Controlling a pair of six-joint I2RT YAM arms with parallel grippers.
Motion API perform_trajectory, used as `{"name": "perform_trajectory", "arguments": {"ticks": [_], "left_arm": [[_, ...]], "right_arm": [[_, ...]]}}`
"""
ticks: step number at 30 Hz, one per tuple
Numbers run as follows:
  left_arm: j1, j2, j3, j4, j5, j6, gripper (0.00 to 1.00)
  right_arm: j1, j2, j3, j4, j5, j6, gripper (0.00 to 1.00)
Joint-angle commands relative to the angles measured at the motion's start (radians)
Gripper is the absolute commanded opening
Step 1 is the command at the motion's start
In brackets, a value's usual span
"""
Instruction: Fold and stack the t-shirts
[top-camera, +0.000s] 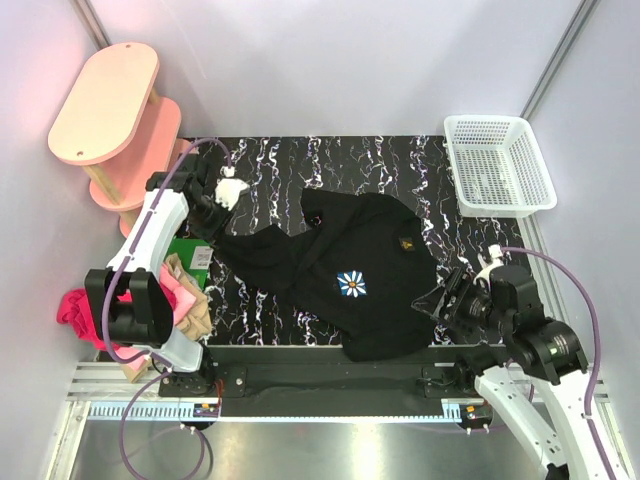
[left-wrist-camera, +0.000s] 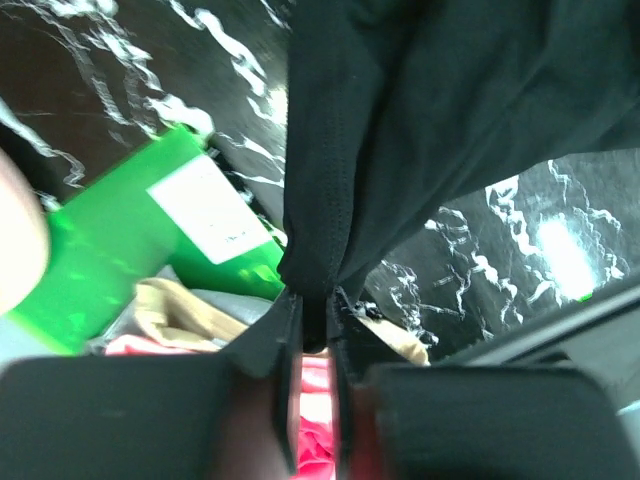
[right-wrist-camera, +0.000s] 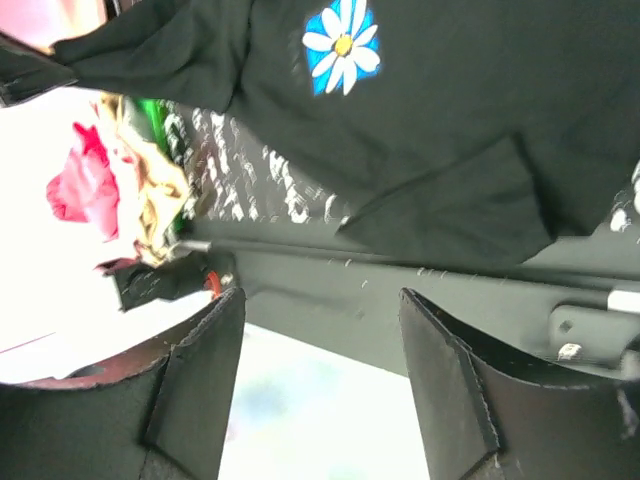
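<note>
Left gripper (left-wrist-camera: 315, 312): mine, clamped on a thin fold at the left edge of the black t-shirt (top-camera: 365, 250).
Right gripper (right-wrist-camera: 320, 320): released, empty, just beside the shirt's right edge.
Shirt: crumpled on the worktop (top-camera: 270, 160), daisy up.
Risk 1: my one-sided pull could drag it onto the green packet (top-camera: 190, 252).
Risk 2: the thin pinch may slip.

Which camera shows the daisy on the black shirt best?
The right wrist view: the daisy is big, with clear petals. The top view shows it small. The left wrist view shows only black shirt, no daisy.
</note>
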Motion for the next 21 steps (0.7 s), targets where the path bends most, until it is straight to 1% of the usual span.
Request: {"name": "perform_trajectory", "arguments": {"ticks": [1, 2, 3, 4, 5, 6, 7, 8, 9, 10, 11, 12, 14, 15, 16, 17, 18, 19, 21], "left_arm": [[0.015, -0.029, -0.021, -0.002, 0.064, 0.026, 0.24], [0.017, -0.029, -0.022, -0.002, 0.066, 0.023, 0.24], [0.017, -0.027, -0.021, -0.002, 0.064, 0.017, 0.25], [0.020, -0.027, -0.018, -0.004, 0.063, 0.008, 0.25], [0.021, -0.027, -0.013, -0.002, 0.063, 0.003, 0.26], [0.026, -0.024, -0.010, -0.001, 0.064, 0.000, 0.26], [0.034, -0.027, -0.009, -0.002, 0.066, -0.008, 0.26], [0.038, -0.027, -0.007, -0.001, 0.066, -0.009, 0.26], [0.041, -0.027, -0.007, -0.002, 0.064, -0.011, 0.26], [0.046, -0.029, -0.012, -0.002, 0.061, -0.012, 0.25], [0.049, -0.032, -0.018, -0.001, 0.061, -0.011, 0.25], [0.049, -0.033, -0.021, -0.002, 0.058, -0.008, 0.25], [0.077, -0.036, -0.029, -0.002, 0.056, -0.003, 0.25], [0.078, -0.036, -0.030, -0.002, 0.055, -0.003, 0.25], [0.081, -0.035, -0.032, -0.001, 0.055, -0.002, 0.26], [0.083, -0.030, -0.033, -0.001, 0.053, -0.003, 0.27], [0.084, -0.032, -0.035, -0.001, 0.055, -0.003, 0.29], [0.086, -0.032, -0.035, -0.004, 0.053, -0.005, 0.36], [0.086, -0.043, -0.041, -0.005, 0.049, -0.002, 0.41]], "right_arm": [[0.004, 0.097, 0.083, 0.041, -0.094, 0.059, 0.71], [0.004, 0.136, 0.100, 0.080, -0.081, 0.031, 0.71], [0.004, 0.228, 0.125, 0.126, -0.083, 0.016, 0.72], [0.005, 0.279, 0.134, 0.225, -0.080, -0.007, 0.71], [0.002, 0.330, 0.146, 0.271, -0.027, -0.065, 0.70], [0.002, 0.445, 0.174, 0.314, 0.006, -0.099, 0.70], [0.002, 0.516, 0.197, 0.389, 0.041, -0.140, 0.66], [0.001, 0.590, 0.227, 0.411, 0.125, -0.207, 0.63], [-0.002, 0.744, 0.308, 0.430, 0.156, -0.232, 0.61], [-0.007, 0.820, 0.355, 0.450, 0.173, -0.248, 0.59], [-0.011, 0.894, 0.399, 0.460, 0.169, -0.265, 0.59], [-0.010, 1.021, 0.480, 0.474, 0.163, -0.269, 0.61], [-0.013, 1.129, 0.551, 0.517, 0.159, -0.277, 0.63], [-0.017, 1.225, 0.632, 0.519, 0.158, -0.277, 0.63], [-0.021, 1.273, 0.675, 0.520, 0.149, -0.285, 0.63], [-0.022, 1.354, 0.715, 0.520, 0.144, -0.288, 0.63], [-0.028, 1.390, 0.792, 0.519, 0.137, -0.292, 0.63], [-0.031, 1.425, 0.829, 0.517, 0.123, -0.299, 0.63], [-0.045, 1.514, 0.930, 0.516, 0.095, -0.292, 0.63]]}}
